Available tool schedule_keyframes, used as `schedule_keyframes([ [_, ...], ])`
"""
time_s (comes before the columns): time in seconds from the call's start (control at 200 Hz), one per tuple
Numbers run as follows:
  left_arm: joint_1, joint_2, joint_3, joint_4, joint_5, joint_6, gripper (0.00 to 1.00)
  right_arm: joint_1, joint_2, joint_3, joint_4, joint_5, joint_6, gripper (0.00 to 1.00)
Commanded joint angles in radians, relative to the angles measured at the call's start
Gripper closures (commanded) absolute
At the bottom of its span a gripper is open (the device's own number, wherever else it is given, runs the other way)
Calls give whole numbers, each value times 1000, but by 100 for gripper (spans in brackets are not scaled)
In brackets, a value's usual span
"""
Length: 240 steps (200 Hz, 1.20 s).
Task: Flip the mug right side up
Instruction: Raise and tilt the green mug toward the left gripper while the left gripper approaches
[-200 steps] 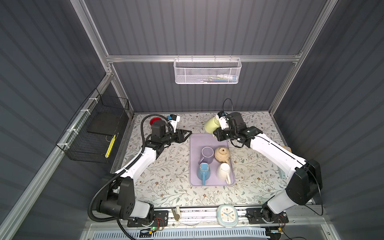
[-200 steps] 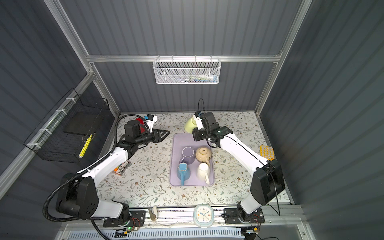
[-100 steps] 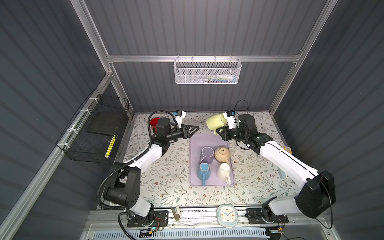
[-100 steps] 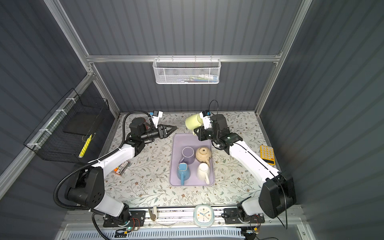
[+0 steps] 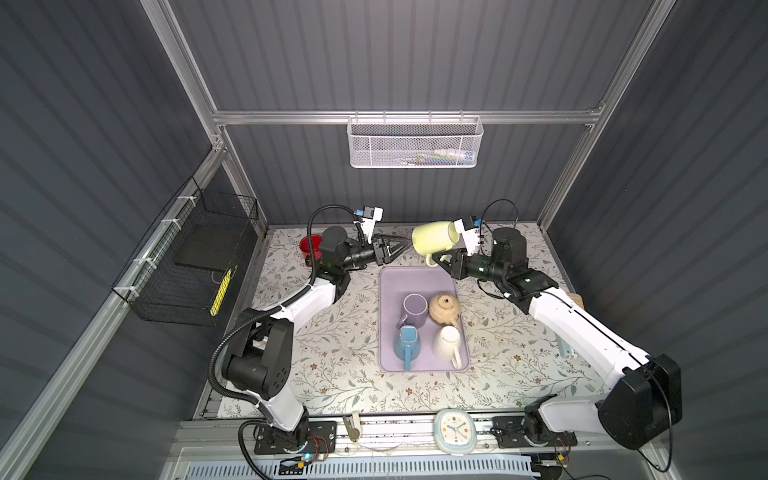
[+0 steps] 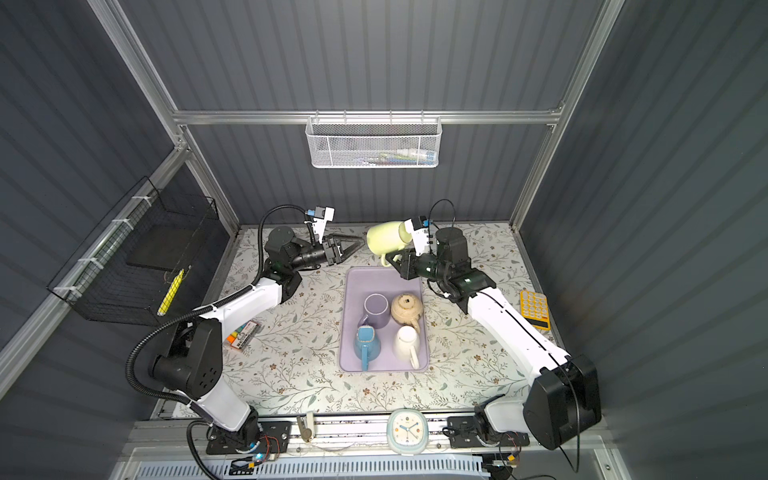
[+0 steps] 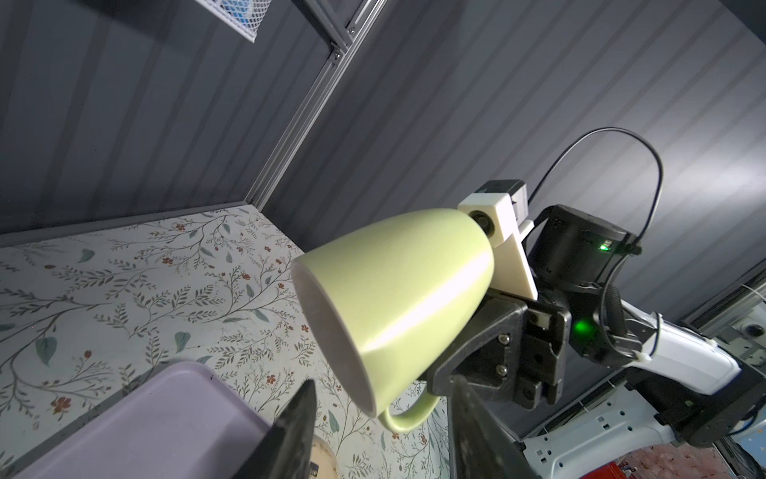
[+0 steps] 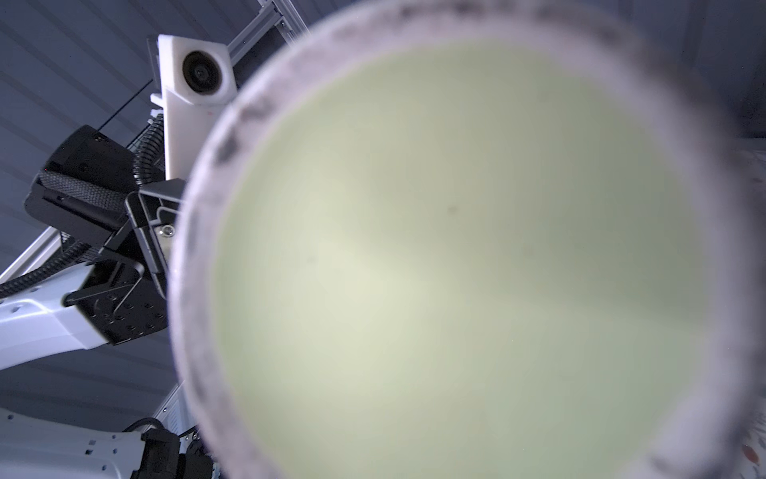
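Over the floral table (image 5: 332,345), the mug (image 5: 434,237) is held sideways in air near the tray (image 5: 415,278), handle clamped by the right gripper (image 5: 442,258). The left gripper (image 5: 401,246) is spread beside its rim; the wall should be gripped before release. The clamp is shown by the left wrist view and both top views

Looked steeply down from high over the front edge in both top views. Covered the whole counter (image 5: 345,365), both arms and the back wall, with near-identical framing offset slightly sideways.

From left wrist, faced the mug (image 7: 398,298) close, angled upward, right wrist camera (image 7: 483,222) behind it.

From right wrist, sat nearly against mug base, blurred. Caught left wrist camera (image 8: 201,70) beyond.
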Motion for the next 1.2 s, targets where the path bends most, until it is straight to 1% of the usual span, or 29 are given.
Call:
schedule_keyframes([
  [0.0, -15, 33, 24, 102, 37, -62, 48, -3, -36, 3, 139, -77, 15, 94],
  [0.18, -24, 58, 35, 196, 38, -132, 48, -4, -39, -11, 175, -115, 34, 94],
  [0.355, -42, 65, 47, 194, 21, -128, 48, -5, -29, -30, 233, -144, 76, 94],
  [0.675, -59, 63, 53, 205, 14, -131, 49, -4, -14, -56, 312, -170, 110, 93],
  [0.895, -66, 65, 47, 242, 12, -151, 55, -4, 14, -81, 406, -209, 172, 93],
  [1.196, -70, 63, 29, 281, 9, -172, 61, -5, 37, -102, 490, -243, 225, 91],
])
